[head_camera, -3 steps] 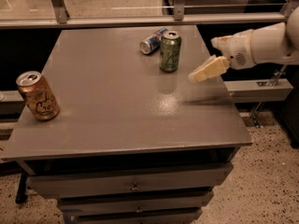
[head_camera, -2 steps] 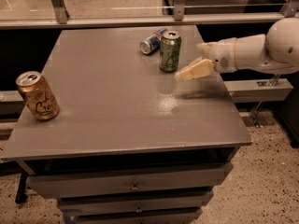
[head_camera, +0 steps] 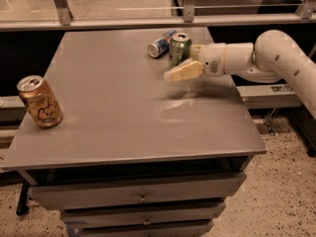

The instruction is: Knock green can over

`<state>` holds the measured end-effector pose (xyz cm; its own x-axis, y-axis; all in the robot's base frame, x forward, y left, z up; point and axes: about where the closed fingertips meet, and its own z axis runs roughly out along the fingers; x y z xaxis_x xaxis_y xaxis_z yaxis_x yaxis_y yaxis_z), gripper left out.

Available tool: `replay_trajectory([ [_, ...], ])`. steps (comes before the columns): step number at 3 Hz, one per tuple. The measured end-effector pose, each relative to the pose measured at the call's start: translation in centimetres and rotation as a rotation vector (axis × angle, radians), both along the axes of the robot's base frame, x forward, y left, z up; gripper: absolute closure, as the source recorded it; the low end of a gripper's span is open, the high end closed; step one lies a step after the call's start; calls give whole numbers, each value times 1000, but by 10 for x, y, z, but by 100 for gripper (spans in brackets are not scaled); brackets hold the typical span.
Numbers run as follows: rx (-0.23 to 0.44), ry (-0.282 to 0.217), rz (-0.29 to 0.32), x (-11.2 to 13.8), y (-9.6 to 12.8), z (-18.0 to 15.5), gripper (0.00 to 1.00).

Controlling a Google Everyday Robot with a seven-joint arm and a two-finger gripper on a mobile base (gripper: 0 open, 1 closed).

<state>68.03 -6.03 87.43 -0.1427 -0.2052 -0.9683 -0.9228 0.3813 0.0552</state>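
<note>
One green can [head_camera: 179,44] stands upright on the desk [head_camera: 123,127], unmoved. The claw [head_camera: 173,75], earlier clear of the can's right side, has swung in across its lower front. It is open. A blue-and-silver can [head_camera: 159,44] lies just left of the green can, and an orange-gold can [head_camera: 39,102] stands well left.

Pincer [head_camera: 172,75] farther left than before, now just beside the green can [head_camera: 178,47].
</note>
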Motion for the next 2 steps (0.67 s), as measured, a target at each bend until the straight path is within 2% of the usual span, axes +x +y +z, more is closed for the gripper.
replay_trajectory([
  [2, 101, -69, 147, -27, 31, 41, 0],
])
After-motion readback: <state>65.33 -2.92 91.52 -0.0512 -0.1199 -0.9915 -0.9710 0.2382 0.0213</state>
